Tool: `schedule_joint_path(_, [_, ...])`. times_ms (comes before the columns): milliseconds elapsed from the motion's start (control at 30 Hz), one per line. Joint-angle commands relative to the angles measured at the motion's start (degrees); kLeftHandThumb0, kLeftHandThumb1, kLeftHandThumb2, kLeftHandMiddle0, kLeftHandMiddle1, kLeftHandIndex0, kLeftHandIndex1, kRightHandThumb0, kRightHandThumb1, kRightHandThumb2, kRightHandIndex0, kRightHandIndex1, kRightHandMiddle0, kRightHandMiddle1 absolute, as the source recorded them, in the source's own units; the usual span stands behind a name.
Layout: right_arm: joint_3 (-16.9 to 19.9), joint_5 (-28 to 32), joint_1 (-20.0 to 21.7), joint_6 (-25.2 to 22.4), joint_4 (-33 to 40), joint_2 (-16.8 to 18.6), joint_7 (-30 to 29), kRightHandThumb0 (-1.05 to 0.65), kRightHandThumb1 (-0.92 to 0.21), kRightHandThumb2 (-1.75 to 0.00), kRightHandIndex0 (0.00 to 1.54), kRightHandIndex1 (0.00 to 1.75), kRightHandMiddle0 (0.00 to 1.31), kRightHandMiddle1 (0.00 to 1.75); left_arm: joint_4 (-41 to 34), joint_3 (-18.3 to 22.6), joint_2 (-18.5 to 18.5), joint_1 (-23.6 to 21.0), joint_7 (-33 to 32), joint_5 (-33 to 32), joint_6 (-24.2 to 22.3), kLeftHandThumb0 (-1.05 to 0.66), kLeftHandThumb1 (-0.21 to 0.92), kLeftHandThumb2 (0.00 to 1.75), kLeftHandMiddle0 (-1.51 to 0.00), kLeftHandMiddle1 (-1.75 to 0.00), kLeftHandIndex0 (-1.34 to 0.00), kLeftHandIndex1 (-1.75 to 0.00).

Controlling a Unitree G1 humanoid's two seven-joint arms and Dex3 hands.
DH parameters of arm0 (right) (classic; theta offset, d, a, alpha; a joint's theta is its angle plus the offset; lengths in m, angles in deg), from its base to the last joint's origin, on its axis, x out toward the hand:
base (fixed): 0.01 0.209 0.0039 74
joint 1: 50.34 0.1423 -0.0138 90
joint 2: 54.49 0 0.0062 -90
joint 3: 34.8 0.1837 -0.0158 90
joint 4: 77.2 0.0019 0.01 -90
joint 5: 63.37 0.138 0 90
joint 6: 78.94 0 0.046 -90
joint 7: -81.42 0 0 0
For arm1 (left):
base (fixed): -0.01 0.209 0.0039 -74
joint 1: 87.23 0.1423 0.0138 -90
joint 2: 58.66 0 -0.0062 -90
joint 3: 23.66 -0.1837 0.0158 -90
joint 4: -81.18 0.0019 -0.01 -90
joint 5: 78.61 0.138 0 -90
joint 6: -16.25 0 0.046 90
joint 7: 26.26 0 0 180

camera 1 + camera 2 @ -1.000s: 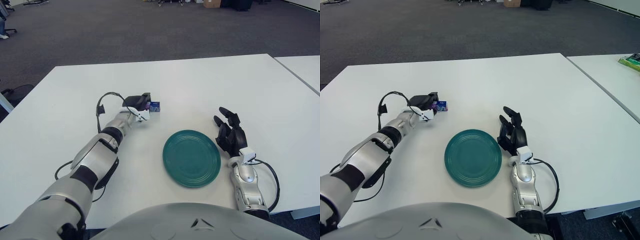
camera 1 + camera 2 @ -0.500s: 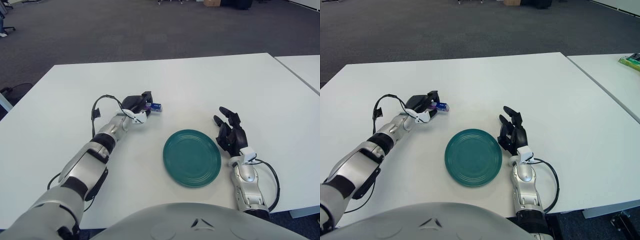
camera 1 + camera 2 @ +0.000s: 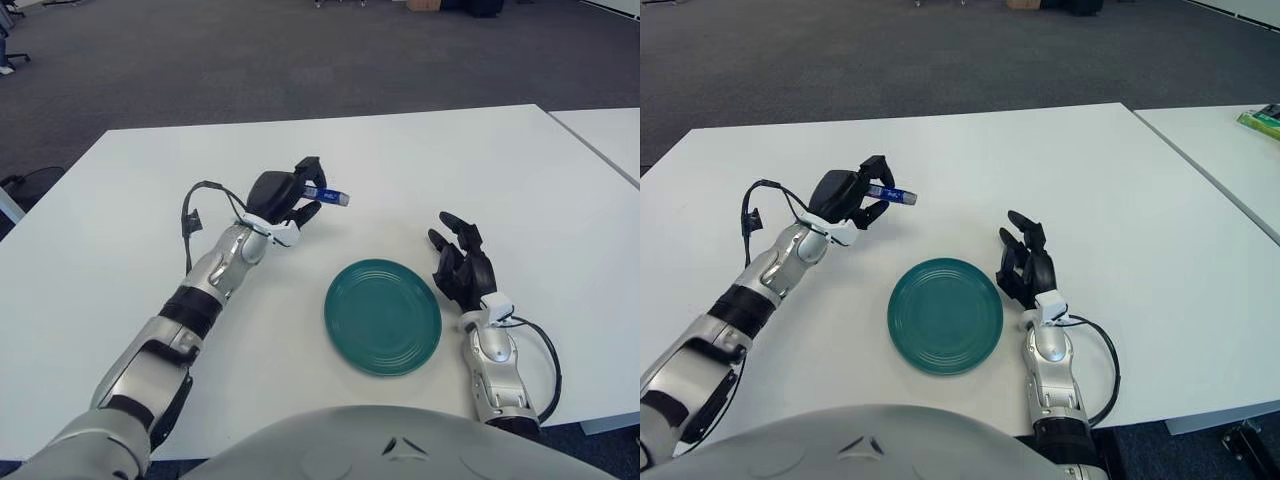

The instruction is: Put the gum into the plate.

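The gum [image 3: 326,195] is a small blue pack, held above the table in my left hand [image 3: 291,196], whose fingers are shut on it. One end of the pack sticks out to the right of the fingers. The hand hovers to the upper left of the teal plate [image 3: 383,316], which lies flat on the white table and holds nothing. My right hand [image 3: 460,265] shows just right of the plate, fingers spread and holding nothing.
The white table [image 3: 130,200] stretches wide around the plate. A black cable [image 3: 200,200] loops off my left forearm. A second white table [image 3: 1230,150] stands to the right with a green item [image 3: 1260,121] on it. Dark carpet lies beyond.
My left hand has lifted the gum off the table and carried it up and to the right, toward the plate. The right hand has not moved.
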Motion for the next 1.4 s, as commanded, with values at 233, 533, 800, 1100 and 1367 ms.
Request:
schedule_joint_path(233, [1.89, 0.35, -4.81, -6.79, -9.28, -0.73, -0.28, -0.56, -0.92, -0.86, 0.53, 0.04, 0.02, 0.79, -14.32, 0.29, -4.39, 5.10, 17.05, -4.83, -0.02, -0.43, 0.48, 1.11, -1.17, -1.75, -0.49, -1.75])
schedule_joint_path(533, [2.54, 0.55, -4.36, -6.36, -9.87, -0.34, -0.96, -0.54, -0.92, -0.86, 0.53, 0.04, 0.03, 0.79, -20.43, -3.59, -4.46, 5.72, 28.75, -5.69, 0.24, -0.44, 0.47, 1.12, -1.22, -1.75, -0.50, -1.75])
schedule_joint_path(800, [2.74, 0.70, -3.79, -5.69, -11.24, -0.11, -1.16, -0.53, -0.92, -0.85, 0.56, 0.04, 0.05, 0.80, -21.57, -5.93, -3.60, 6.57, 32.11, -4.87, 0.94, -0.44, 0.47, 1.13, -1.23, -1.75, -0.50, -1.75])
schedule_joint_path(1100, [2.86, 0.76, -3.38, -4.30, -12.69, 0.26, -1.10, -0.55, -0.92, -0.83, 0.52, 0.02, 0.05, 0.82, -20.77, -8.70, -3.89, 6.30, 36.83, -5.02, 1.67, -0.44, 0.47, 1.13, -1.20, -1.75, -0.50, -1.75])
schedule_joint_path(1367, [3.00, 1.26, -3.40, -3.75, -13.04, 0.85, -1.08, -0.54, -0.92, -0.81, 0.54, 0.03, 0.06, 0.84, -19.20, -11.06, -3.91, 4.68, 42.39, -6.70, 3.55, -0.43, 0.49, 1.10, -1.11, -1.75, -0.49, -1.75])
